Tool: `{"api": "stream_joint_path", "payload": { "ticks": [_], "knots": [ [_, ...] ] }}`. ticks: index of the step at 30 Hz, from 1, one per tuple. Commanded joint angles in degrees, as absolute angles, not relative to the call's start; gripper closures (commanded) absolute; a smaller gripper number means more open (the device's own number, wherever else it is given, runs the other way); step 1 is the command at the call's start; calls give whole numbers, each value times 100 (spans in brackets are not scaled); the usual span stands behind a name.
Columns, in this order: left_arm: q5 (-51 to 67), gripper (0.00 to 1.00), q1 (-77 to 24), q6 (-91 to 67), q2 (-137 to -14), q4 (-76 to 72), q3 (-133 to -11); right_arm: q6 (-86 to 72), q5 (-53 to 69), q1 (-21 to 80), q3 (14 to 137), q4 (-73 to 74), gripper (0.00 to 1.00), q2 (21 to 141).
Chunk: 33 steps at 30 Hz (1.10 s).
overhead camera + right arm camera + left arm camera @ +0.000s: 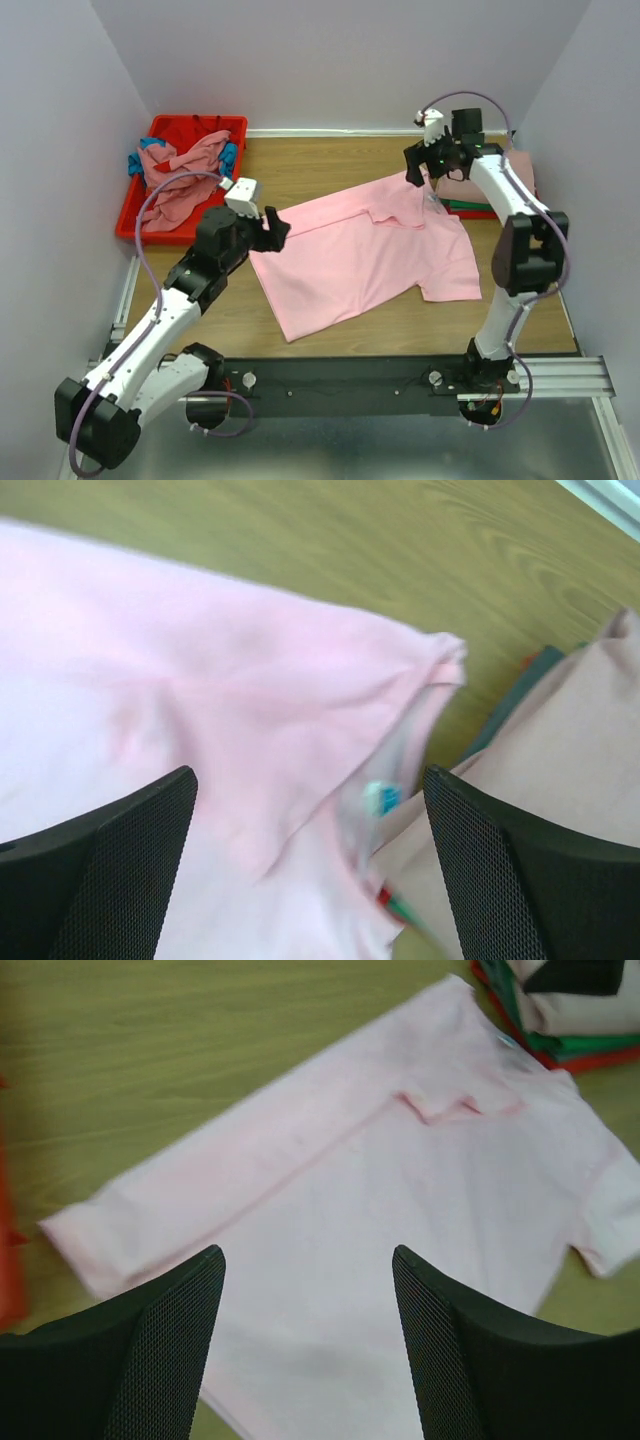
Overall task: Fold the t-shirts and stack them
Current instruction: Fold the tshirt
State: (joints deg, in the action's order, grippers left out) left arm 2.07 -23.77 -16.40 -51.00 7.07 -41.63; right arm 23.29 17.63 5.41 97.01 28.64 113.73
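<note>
Left tool point(275, 228): the fingers are held apart and nothing is clamped between them; the tool is raised above the desk point(330, 160).
Left tool, wrist view point(310, 1255): both dark meshed fingers are seen at the lower edge, with open space between them.
Right tool point(415, 170): the fingers are spread wide and nothing is gripped; the tool is raised above the desk.
Right tool, wrist view point(310, 775): pink cloth is seen under the gap, clear of both fingers.
Pink shirt point(360, 255): it is laid flat on the desk, below and ahead of the left tool, and reaches under the right tool at its far end.
Pink shirt, left wrist view point(400, 1220): one long edge is turned over onto the body, and one short sleeve is spread out to the right.
Pink shirt, right wrist view point(200, 680): the collar end is shown, with a small teal label point(380, 798) inside it.
Stack point(520, 165): folded shirts are piled just beside the right tool, a dusty rose one on top and green and red edges beneath.
Stack, wrist views point(570, 1020) point(570, 750): it is seen touching the pink shirt's collar end.
Bin point(130, 215): the red bin is set well apart from the right tool, just beyond the left tool.
Loose shirts point(185, 175): dusty rose and teal cloth is heaped unfolded in the bin.
</note>
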Motion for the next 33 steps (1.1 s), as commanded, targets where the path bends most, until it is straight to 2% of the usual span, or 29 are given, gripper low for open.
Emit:
{"api": "stream_joint_path", "payload": {
  "ticks": [1, 5, 10, 14, 21, 33],
  "knots": [
    [573, 25, -3363, -2469, -5141, 1010, -4070, 3073, 3785, 466, 8581, 3041, 0, 9875],
    [-155, 28, -4901, -3250, -5264, 1625, -4008, 3489, 4605, 396, 7192, 3041, 0, 8592],
    [-808, 30, -6527, -4314, -5449, 2363, -3867, 3331, 4316, 352, 6164, 3041, 0, 7788],
    [-1212, 30, -7836, -5008, -6158, 2838, -3998, 3322, 4175, 299, 5775, 3041, 0, 7462],
    [-1793, 30, -8639, -5247, -7451, 3542, -4579, 3383, 3955, 281, 5301, 3032, 0, 7401],
    [-2118, 33, -8745, -5282, -8235, 4157, -4755, 3445, 3920, 176, 5098, 3032, 0, 7391]
  ]
}}
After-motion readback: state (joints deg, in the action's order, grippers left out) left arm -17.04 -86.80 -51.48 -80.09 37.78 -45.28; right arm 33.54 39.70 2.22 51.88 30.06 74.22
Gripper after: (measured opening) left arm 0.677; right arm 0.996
